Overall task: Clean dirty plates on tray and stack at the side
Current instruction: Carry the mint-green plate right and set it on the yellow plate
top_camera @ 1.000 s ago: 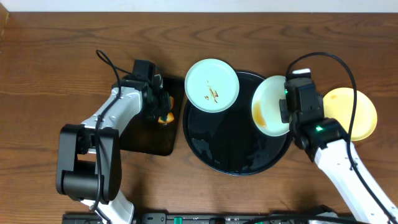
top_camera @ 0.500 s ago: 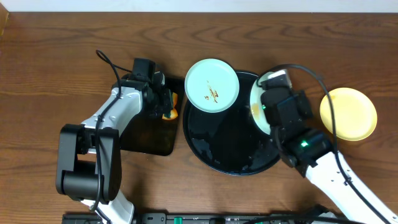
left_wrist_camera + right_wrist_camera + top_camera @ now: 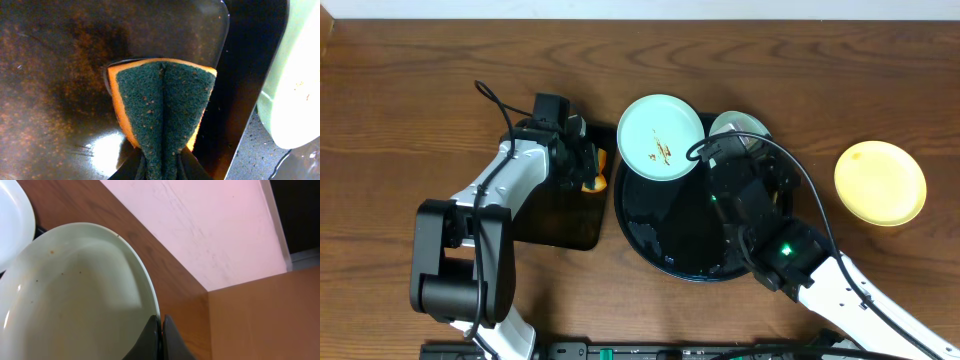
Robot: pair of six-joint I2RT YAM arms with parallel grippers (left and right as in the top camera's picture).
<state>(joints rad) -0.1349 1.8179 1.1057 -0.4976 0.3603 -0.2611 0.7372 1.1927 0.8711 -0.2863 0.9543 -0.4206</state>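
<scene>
We are looking at two arms of the same build. The left arm (image 3: 495, 185) is showing smooth white shells joined by black cylindrical joints, with a bulky black housing (image 3: 445, 262) at its base. A thin black cable (image 3: 492, 97) is looping out beside its upper link. The right arm (image 3: 865, 292) is wearing the same white shells, and a small green light (image 3: 785, 250) is glowing on its black joint while a black cable (image 3: 802, 182) is arcing over it. The left gripper (image 3: 161, 165) and right gripper (image 3: 161, 330) are showing us matte black tapering fingers.
</scene>
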